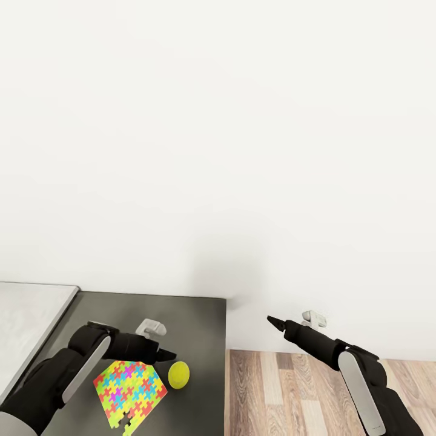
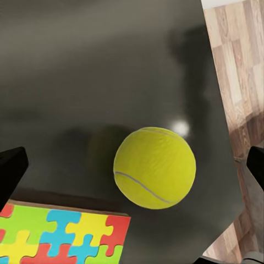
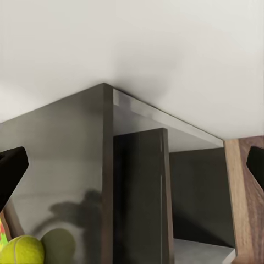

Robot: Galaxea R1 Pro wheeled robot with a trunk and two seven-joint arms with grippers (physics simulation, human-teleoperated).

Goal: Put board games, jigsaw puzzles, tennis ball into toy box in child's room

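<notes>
Yellow-green tennis ball (image 1: pixel 178 374) is seen resting on the dark grey table (image 1: pixel 194 315), just beside a jigsaw puzzle (image 1: pixel 129 389). Left gripper (image 1: pixel 169 353) is held above it, jaws wide, empty. Right gripper (image 1: pixel 272 320) is spread open, empty, over wood floor (image 1: pixel 284 393).

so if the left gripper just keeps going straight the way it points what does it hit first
Most likely the tennis ball: it sits nearly centred between the open left gripper fingers, resting on the dark table. Depth is unclear, so it may pass just above it.
</notes>
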